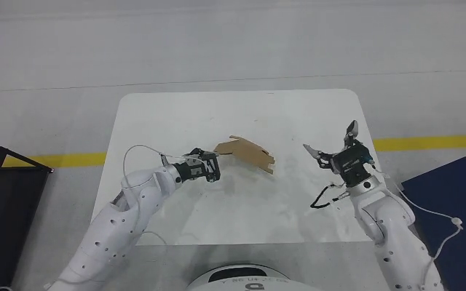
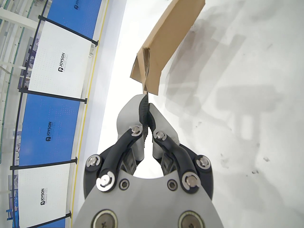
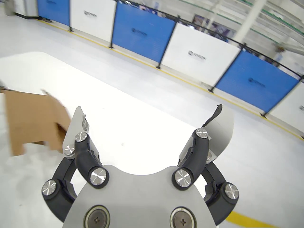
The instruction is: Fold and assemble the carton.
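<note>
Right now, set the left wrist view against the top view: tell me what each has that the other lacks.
Left wrist alone: the carton pinched by its layered edge in the left gripper, barrier panels behind. Top alone: the right gripper, open and apart from the carton, and the full outline of the table. Shared: left gripper holding the carton over the table.

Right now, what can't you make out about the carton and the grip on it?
Carton inside, left wrist view: seen edge-on, its outer panel hides the flaps.
Carton, right wrist view: blurred, cut by the frame edge, one corner behind a finger of the right gripper.
Grip depth, top view: too small; the fingers of the left gripper cover the pinched edge.
</note>
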`<action>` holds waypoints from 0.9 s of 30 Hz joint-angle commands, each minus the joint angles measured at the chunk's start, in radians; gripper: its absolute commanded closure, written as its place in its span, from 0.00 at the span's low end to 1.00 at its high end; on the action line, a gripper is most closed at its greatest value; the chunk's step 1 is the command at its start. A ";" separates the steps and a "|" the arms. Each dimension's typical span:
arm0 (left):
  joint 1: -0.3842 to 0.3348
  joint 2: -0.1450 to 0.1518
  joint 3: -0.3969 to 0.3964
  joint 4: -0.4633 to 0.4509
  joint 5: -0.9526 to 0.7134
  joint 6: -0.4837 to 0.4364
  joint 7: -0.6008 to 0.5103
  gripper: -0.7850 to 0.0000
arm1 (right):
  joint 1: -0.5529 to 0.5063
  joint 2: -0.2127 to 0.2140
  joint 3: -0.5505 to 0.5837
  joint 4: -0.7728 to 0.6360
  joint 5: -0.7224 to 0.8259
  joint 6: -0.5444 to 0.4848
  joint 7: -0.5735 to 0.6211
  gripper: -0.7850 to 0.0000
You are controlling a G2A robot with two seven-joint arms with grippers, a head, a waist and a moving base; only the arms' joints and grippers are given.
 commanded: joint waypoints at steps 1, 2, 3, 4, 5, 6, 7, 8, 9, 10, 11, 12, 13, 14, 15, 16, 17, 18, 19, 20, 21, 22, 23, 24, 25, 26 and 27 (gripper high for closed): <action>-0.036 -0.009 0.028 0.006 -0.011 0.001 -0.022 1.00 | -0.010 0.003 -0.015 -0.025 -0.037 -0.059 -0.030 0.00; -0.052 -0.014 0.042 0.008 -0.017 0.001 -0.032 1.00 | -0.010 0.004 -0.028 -0.031 -0.052 -0.079 -0.038 0.00; -0.066 -0.018 0.054 0.009 -0.025 0.003 -0.042 1.00 | -0.006 0.005 -0.045 -0.036 -0.080 -0.098 -0.041 0.00; -0.078 -0.023 0.065 0.008 -0.036 0.006 -0.052 1.00 | 0.000 0.006 -0.070 -0.035 -0.106 -0.121 -0.040 0.00; -0.087 -0.027 0.076 0.008 -0.044 0.007 -0.061 1.00 | 0.011 0.006 -0.089 -0.029 -0.128 -0.122 -0.033 0.00; -0.095 -0.031 0.085 0.007 -0.052 0.008 -0.069 1.00 | 0.024 0.006 -0.113 -0.026 -0.175 -0.115 -0.014 0.00; -0.101 -0.033 0.093 0.007 -0.057 0.007 -0.078 1.00 | 0.035 0.005 -0.137 -0.022 -0.210 -0.105 -0.004 0.00; -0.104 -0.036 0.099 0.003 -0.061 0.006 -0.085 1.00 | 0.047 0.004 -0.159 -0.014 -0.245 -0.096 0.002 0.00; -0.106 -0.037 0.103 -0.002 -0.064 0.007 -0.092 1.00 | 0.058 0.003 -0.179 -0.008 -0.277 -0.086 0.008 0.00; -0.105 -0.039 0.106 -0.007 -0.066 0.007 -0.099 1.00 | 0.067 0.003 -0.195 -0.003 -0.302 -0.079 0.011 0.04; -0.104 -0.039 0.107 -0.010 -0.067 0.007 -0.104 1.00 | 0.074 0.003 -0.207 0.001 -0.324 -0.076 0.016 0.07; -0.102 -0.039 0.107 -0.015 -0.068 0.005 -0.107 1.00 | 0.080 0.004 -0.217 0.002 -0.350 -0.082 0.019 0.13; -0.099 -0.039 0.106 -0.019 -0.066 0.004 -0.109 1.00 | 0.084 0.006 -0.225 0.003 -0.376 -0.093 0.024 0.24; -0.095 -0.039 0.105 -0.024 -0.065 0.004 -0.111 1.00 | 0.089 0.007 -0.232 0.003 -0.399 -0.108 0.030 0.28; -0.090 -0.038 0.103 -0.030 -0.063 0.004 -0.112 1.00 | 0.092 0.009 -0.237 0.002 -0.416 -0.118 0.034 0.31; -0.086 -0.037 0.102 -0.035 -0.059 0.002 -0.113 1.00 | 0.094 0.010 -0.242 0.003 -0.430 -0.125 0.039 0.32; -0.081 -0.037 0.100 -0.040 -0.056 0.001 -0.114 1.00 | 0.097 0.010 -0.246 0.003 -0.441 -0.129 0.046 0.33; -0.077 -0.036 0.100 -0.045 -0.050 -0.003 -0.113 1.00 | 0.102 0.011 -0.251 0.005 -0.452 -0.130 0.057 0.38; -0.074 -0.035 0.100 -0.050 -0.043 -0.009 -0.112 1.00 | 0.107 0.011 -0.257 0.007 -0.461 -0.126 0.069 0.42; -0.072 -0.034 0.102 -0.055 -0.031 -0.021 -0.112 1.00 | 0.114 0.011 -0.265 0.010 -0.480 -0.122 0.086 0.43; -0.070 -0.033 0.103 -0.061 -0.023 -0.026 -0.113 1.00 | 0.123 0.010 -0.274 0.014 -0.501 -0.117 0.105 0.47; -0.066 -0.032 0.103 -0.065 -0.021 -0.027 -0.114 1.00 | 0.132 0.009 -0.285 0.018 -0.515 -0.111 0.118 0.56; -0.063 -0.032 0.103 -0.071 -0.021 -0.028 -0.114 1.00 | 0.141 0.009 -0.294 0.025 -0.529 -0.106 0.133 0.60; -0.060 -0.032 0.102 -0.075 -0.018 -0.029 -0.115 1.00 | 0.149 0.008 -0.302 0.031 -0.534 -0.104 0.141 0.73; -0.056 -0.031 0.100 -0.080 -0.017 -0.030 -0.115 1.00 | 0.156 0.008 -0.308 0.037 -0.538 -0.105 0.150 0.85; -0.053 -0.030 0.096 -0.084 -0.016 -0.031 -0.115 1.00 | 0.163 0.008 -0.313 0.041 -0.544 -0.109 0.159 0.91; -0.048 -0.029 0.092 -0.088 -0.017 -0.033 -0.115 1.00 | 0.169 0.008 -0.316 0.046 -0.552 -0.114 0.166 1.00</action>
